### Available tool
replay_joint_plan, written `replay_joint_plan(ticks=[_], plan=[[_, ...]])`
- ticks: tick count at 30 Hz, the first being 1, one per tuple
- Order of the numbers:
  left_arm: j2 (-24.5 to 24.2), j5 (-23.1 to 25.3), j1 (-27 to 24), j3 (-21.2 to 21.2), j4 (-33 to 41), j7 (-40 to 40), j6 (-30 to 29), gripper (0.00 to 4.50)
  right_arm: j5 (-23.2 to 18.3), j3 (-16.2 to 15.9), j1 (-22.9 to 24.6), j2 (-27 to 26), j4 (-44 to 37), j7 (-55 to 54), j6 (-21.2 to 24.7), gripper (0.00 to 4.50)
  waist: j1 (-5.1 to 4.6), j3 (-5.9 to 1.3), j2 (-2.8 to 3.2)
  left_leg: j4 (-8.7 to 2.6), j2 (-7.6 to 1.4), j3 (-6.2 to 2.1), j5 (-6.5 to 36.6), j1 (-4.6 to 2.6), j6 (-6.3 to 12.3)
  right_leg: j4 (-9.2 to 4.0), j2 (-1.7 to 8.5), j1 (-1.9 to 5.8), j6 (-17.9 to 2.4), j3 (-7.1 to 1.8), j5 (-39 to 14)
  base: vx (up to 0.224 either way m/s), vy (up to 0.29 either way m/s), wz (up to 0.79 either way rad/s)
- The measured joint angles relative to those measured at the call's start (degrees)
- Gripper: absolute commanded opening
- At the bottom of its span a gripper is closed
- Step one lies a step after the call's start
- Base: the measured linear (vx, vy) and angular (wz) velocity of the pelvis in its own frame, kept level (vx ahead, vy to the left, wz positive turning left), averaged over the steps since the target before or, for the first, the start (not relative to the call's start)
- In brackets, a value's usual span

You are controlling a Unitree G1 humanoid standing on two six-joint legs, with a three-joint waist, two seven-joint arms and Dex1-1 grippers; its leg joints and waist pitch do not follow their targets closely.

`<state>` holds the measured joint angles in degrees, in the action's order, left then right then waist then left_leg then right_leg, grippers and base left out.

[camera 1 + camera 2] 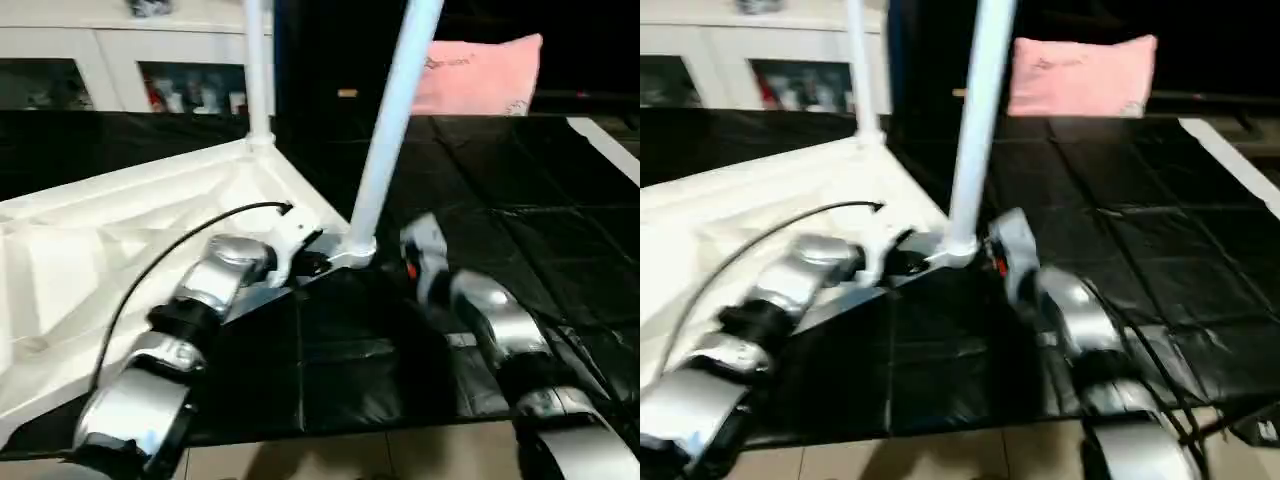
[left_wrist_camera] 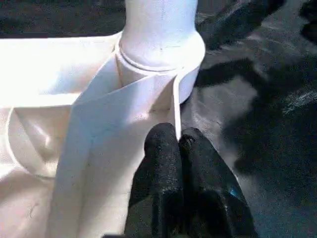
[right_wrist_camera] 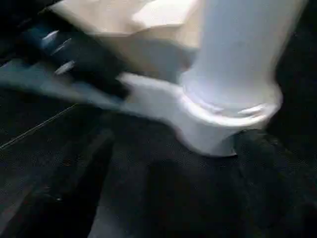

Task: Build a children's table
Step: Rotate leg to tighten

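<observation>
On the black mat [image 1: 520, 250], the upturned table top [image 1: 110, 260] holds two legs [image 1: 390, 130] in corner sockets [image 2: 185, 54]; left end effector [image 2: 179, 141] closed; right's state unclear.

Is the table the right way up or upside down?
Upside down. The table top lies with its ribbed underside up, and two legs stick up from its corner sockets.

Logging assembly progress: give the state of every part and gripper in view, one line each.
Table top: upside down, ribbed underside up.
Near leg: standing in its corner socket.
Far leg: standing in its socket.
Left gripper: shut, at the rim beside the near socket.
Right gripper: beside the near leg, not holding it.
</observation>
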<state>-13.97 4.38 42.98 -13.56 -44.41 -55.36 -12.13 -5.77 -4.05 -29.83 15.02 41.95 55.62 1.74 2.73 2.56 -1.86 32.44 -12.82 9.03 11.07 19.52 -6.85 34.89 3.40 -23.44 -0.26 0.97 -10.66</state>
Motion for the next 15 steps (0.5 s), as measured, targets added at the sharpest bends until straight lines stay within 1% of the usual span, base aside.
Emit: replay_joint_plan(ticks=[3, 6, 11, 13, 15], plan=[[-2.7, -0.8, -1.1, -0.6, 1.6, -6.0, 1.2, 0.00, -1.1, -0.8, 0.8, 3.3, -3.3, 6.6, -0.8, 4.13, 0.35, 0.01, -0.01, 0.03, -0.01, 0.00, 0.0, 0.22, 0.02, 0.03, 0.00, -0.21, 0.0, 0.01, 0.0, 0.000, 0.000, 0.00], [-5.3, -2.1, -2.3, -1.7, 3.6, -12.7, 2.3, 0.00, -2.5, -1.0, 0.7, 5.6, -5.5, 12.2, -1.3, 4.13, 0.71, 0.02, -0.04, 0.13, -0.04, 0.00, -0.1, 0.45, 0.16, 0.06, 0.00, -0.37, 0.0, 0.02, 0.0, 0.000, 0.000, 0.00], [-8.0, -3.3, -3.3, -3.7, 6.5, -21.2, 2.5, 0.00, -3.5, -2.2, 0.6, 6.7, -5.8, 18.7, -2.0, 4.13, 2.08, 0.07, -0.12, 0.26, -0.04, 0.04, -0.1, 0.50, 0.17, 0.07, 0.05, -0.45, 0.0, 0.02, 0.0, 0.000, 0.000, 0.00], [-8.4, -3.5, -3.8, -4.1, 7.3, -22.6, 2.5, 0.00, -3.8, -2.2, 0.6, 7.1, -5.9, 19.9, -2.0, 4.13, 2.43, 0.07, -0.13, 0.26, -0.04, 0.04, -0.1, 0.50, 0.18, 0.09, 0.05, -0.47, 0.0, 0.02, 0.0, 0.000, 0.000, 0.00], [-9.2, -3.7, -4.2, -4.4, 8.2, -24.3, 2.4, 0.00, -4.4, -2.5, 0.5, 7.5, -6.2, 21.2, -1.9, 4.13, 2.48, 0.08, -0.14, 0.26, -0.05, 0.04, -0.1, 0.51, 0.18, 0.11, 0.04, -0.47, 0.0, 0.02, 0.0, 0.000, 0.000, 0.00]])
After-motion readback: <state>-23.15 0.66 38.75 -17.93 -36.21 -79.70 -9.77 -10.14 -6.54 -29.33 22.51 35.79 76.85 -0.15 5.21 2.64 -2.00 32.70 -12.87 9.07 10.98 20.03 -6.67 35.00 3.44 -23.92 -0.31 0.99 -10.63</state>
